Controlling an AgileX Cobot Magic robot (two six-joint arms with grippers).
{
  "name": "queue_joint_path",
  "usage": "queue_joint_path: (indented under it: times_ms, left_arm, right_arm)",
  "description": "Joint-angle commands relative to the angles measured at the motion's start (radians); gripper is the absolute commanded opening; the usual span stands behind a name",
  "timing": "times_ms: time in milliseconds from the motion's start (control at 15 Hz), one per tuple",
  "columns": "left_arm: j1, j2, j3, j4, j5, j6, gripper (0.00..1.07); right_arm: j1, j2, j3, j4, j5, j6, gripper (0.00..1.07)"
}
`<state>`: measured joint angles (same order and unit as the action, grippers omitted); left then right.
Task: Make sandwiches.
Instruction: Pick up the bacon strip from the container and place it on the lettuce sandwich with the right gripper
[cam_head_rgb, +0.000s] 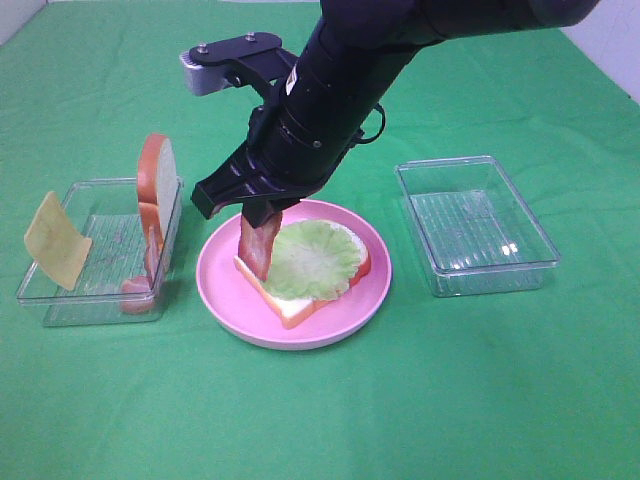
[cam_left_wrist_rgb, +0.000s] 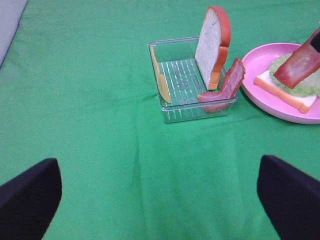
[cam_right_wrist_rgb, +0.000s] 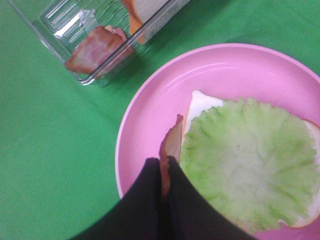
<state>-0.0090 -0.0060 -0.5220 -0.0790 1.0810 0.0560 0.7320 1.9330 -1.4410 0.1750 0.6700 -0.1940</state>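
A bread slice (cam_head_rgb: 300, 300) with a pale green lettuce leaf (cam_head_rgb: 312, 258) on it lies on the round pink plate (cam_head_rgb: 365, 300). My right gripper (cam_head_rgb: 258, 208) reaches across and is shut on a reddish-brown bacon strip (cam_head_rgb: 257, 245), which hangs over the left edge of the bread; the strip also shows in the right wrist view (cam_right_wrist_rgb: 170, 145). The left clear tray (cam_head_rgb: 60, 300) holds an upright bread slice (cam_head_rgb: 157, 180), a second bacon strip (cam_head_rgb: 150, 265) and a yellow cheese square (cam_head_rgb: 57, 240). My left gripper (cam_left_wrist_rgb: 160, 200) is open over bare cloth, short of that tray.
An empty clear tray (cam_head_rgb: 475, 225) stands to the right of the plate. Green cloth (cam_head_rgb: 320, 420) covers the table all around. The right arm (cam_head_rgb: 340, 80) stretches over the back middle of the table.
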Motion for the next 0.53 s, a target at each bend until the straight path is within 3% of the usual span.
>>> queue_joint_path:
  times_ms: [67, 267, 533]
  left_arm:
    - [0.002, -0.014, 0.002, 0.0, -0.003, 0.0, 1.0]
    - [0.002, -0.014, 0.002, 0.0, -0.003, 0.0, 1.0]
    - [0.002, -0.014, 0.002, 0.0, -0.003, 0.0, 1.0]
  right_arm:
    - [-0.002, 0.031, -0.007, -0.026, -0.024, -0.006, 0.0]
    - [-0.002, 0.1, -0.007, -0.129, -0.032, 0.026, 0.0]
    - [-0.002, 0.151, -0.007, -0.458, -0.049, 0.306, 0.0]
